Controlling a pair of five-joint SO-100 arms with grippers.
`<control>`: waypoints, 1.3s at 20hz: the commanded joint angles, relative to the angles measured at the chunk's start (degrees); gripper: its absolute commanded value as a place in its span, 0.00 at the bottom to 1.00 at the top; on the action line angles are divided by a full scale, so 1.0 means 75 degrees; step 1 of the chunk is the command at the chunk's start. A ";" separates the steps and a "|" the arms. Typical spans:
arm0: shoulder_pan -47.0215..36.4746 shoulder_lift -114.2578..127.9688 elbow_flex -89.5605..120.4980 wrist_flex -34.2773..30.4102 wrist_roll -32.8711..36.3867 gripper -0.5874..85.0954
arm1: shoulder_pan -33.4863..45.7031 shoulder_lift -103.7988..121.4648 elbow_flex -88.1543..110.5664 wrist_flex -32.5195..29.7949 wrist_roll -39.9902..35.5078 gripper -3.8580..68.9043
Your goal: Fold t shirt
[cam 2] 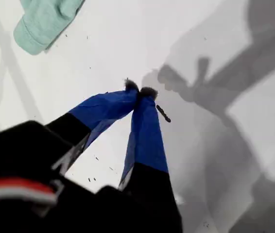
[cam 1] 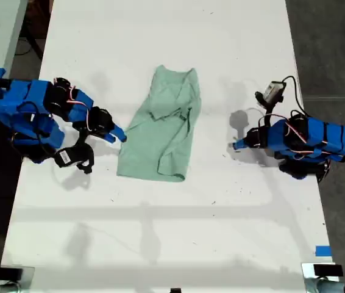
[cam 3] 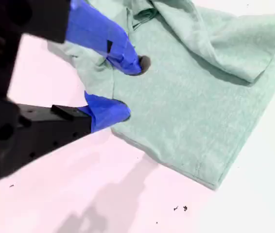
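- White table [cam 1: 160, 213] fills the exterior view; dark floor [cam 1: 331, 49] beside it.
- Wrinkled mint t shirt [cam 1: 163, 125] lies partly folded.
- My first gripper [cam 2: 140, 91] is closed, empty.
- My second gripper [cam 3: 130, 87] gapes at the shirt's edge.

White table [cam 1: 160, 232], crumpled t shirt [cam 1: 160, 131]

T shirt [cam 2: 42, 22] in first wrist view: only one corner shows, rest cut by frame edge. In second wrist view t shirt runs off frame, collar end out of sight. Fold in exterior view hides cloth beneath; sleeve layout underneath cannot tell. My second claw [cam 3: 128, 87]: lower finger covers cloth edge, contact unclear. Black arm housing in both wrist views blurred. Small dark specks on desk [cam 1: 239, 36] too small to tell. Desk near edge cropped in exterior view.
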 commanded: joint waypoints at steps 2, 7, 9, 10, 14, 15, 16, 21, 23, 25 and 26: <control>-0.0094 -0.1289 -0.0773 -0.0141 0.0258 0.21 | -0.0105 0.0094 0.0469 0.0000 0.0082 0.07; -0.0035 -0.3012 -0.0551 -0.0926 0.0141 0.26 | -0.0117 0.0094 0.0469 0.0000 0.0059 0.07; -0.0141 -0.3563 -0.0551 -0.1043 0.0176 0.25 | -0.0129 0.0094 0.0469 0.0000 0.0059 0.07; -0.0234 -0.3820 -0.0539 -0.1043 0.0199 0.25 | -0.0129 0.0094 0.0469 0.0000 0.0059 0.07; -0.0586 -0.4922 -0.0598 -0.1055 0.0398 0.23 | -0.0129 0.0094 0.0469 0.0000 0.0059 0.07; -0.0633 -0.5238 -0.0680 -0.1090 0.0457 0.22 | -0.0129 0.0094 0.0469 0.0000 0.0059 0.07; -0.0680 -0.5555 -0.0762 -0.1148 0.0527 0.09 | -0.0129 0.0094 0.0469 0.0000 0.0059 0.07; -0.0691 -0.5250 -0.0820 -0.0539 -0.0164 0.00 | -0.0141 0.0094 0.0469 0.0000 0.0059 0.07; -0.0785 -0.4816 -0.0820 0.0199 -0.0176 0.00 | -0.0141 0.0094 0.0469 0.0000 0.0059 0.07; -0.0867 -0.4418 -0.0832 0.1031 -0.0281 0.00 | -0.0141 0.0094 0.0469 0.0000 0.0059 0.07; -0.0867 -0.4160 -0.0855 0.1207 -0.0281 0.00 | -0.0141 0.0094 0.0469 0.0000 0.0059 0.07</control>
